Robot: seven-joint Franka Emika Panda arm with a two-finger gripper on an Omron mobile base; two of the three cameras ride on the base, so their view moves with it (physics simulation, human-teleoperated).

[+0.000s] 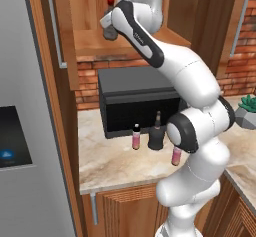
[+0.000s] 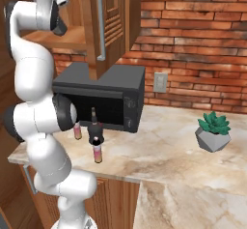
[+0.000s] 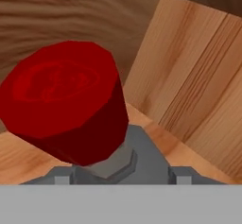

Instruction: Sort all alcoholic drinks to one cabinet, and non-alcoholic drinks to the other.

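The red-capped bottle (image 3: pixel 66 105) is seen inside the narrow cabinet (image 1: pixel 100 43), right below the tool (image 1: pixel 109 30); whether it is clamped cannot be told. A tip-over (tall bottle, shelf edge near) is risked if the tool is withdrawn askew. Three drinks are left on the bench (image 1: pixel 110 163).

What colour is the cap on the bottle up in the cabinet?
Red; the bottle cap shows best in the hand view.

Black microwave (image 2: pixel 103 100) on marble counter (image 2: pixel 183 150); potted succulent (image 2: pixel 213 130) well apart.
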